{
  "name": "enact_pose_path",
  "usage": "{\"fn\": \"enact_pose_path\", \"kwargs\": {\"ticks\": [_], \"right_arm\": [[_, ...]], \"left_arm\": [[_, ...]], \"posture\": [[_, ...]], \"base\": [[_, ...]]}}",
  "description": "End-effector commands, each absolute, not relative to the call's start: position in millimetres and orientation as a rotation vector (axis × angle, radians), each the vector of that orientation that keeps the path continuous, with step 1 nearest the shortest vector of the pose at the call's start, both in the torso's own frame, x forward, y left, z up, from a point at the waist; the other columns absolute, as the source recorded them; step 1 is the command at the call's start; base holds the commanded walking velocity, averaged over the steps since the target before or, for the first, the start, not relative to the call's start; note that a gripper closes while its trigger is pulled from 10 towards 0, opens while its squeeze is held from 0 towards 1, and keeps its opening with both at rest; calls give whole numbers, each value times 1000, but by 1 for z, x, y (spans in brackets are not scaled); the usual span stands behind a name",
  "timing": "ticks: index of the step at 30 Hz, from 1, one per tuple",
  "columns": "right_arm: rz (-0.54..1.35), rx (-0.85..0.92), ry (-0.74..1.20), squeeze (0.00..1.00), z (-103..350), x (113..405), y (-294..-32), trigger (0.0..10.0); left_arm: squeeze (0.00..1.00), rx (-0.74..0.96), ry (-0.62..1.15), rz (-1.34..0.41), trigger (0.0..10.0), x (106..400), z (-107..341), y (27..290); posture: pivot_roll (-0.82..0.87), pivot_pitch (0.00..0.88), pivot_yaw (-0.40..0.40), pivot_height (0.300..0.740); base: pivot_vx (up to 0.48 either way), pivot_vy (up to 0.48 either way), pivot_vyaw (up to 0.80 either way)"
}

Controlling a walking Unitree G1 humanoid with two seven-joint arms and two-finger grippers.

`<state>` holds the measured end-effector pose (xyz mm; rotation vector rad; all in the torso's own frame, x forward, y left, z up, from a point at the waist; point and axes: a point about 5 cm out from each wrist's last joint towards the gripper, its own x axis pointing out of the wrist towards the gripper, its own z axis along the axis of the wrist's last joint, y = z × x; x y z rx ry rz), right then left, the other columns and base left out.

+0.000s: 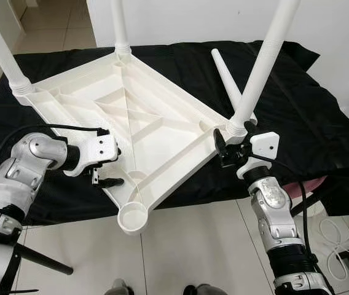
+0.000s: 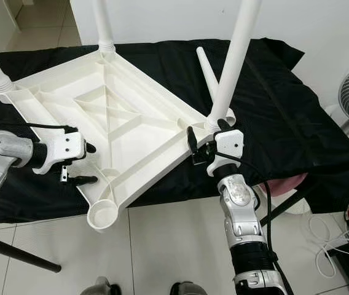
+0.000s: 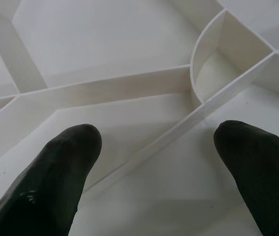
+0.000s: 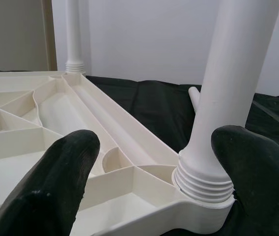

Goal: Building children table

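At the near edge of the black-draped bench (image 1: 297, 117), the upside-down white ribbed plastic tabletop (image 1: 144, 123) lies flat, its nearest corner with an empty round socket (image 1: 133, 218) jutting past the cloth over the tiled floor (image 1: 187, 246). The left pincer (image 1: 105, 166) reaches in over the tabletop's near-left edge, fingers (image 3: 56, 172) spread apart above the ribs, gripping nothing. The right pincer (image 1: 222, 149) sits at the right corner, its fingers (image 4: 257, 172) parted on either side of the base of the white tapered plastic leg (image 1: 260, 67) that stands screwed into that corner socket; they do not visibly press on it. Just beyond, a loose white leg (image 1: 227, 74) lies on the cloth. Farther back, two more upright legs (image 1: 120, 27) rise from the left and far corners.
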<state>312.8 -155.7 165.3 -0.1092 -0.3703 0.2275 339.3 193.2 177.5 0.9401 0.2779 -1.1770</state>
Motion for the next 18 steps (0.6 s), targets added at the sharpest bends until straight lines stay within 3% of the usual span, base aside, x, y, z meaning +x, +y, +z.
{"fn": "enact_pose_path", "kwargs": {"ticks": [1,15,16,17,18], "right_arm": [[227,-110,-367,0,165,312,-156,10000],[222,-113,-367,0,164,309,-155,10000],[222,-114,-367,0,164,308,-155,10000],[221,-114,-365,0,163,308,-155,10000],[221,-114,-365,0,163,308,-155,10000]], "left_arm": [[0,982,292,-1150,10000,342,172,195],[0,1018,308,-1306,10000,345,163,174],[0,998,314,-1331,7020,344,162,173],[0,983,317,-1356,4745,342,162,172],[0,983,317,-1356,4745,342,162,172]], "posture": [[-8,101,5,740],[-27,99,28,740],[-28,100,31,740],[-28,100,32,740],[-28,100,32,740]], "base": [[0,0,0],[0,0,0],[0,0,0],[0,0,0],[0,0,0]]}}
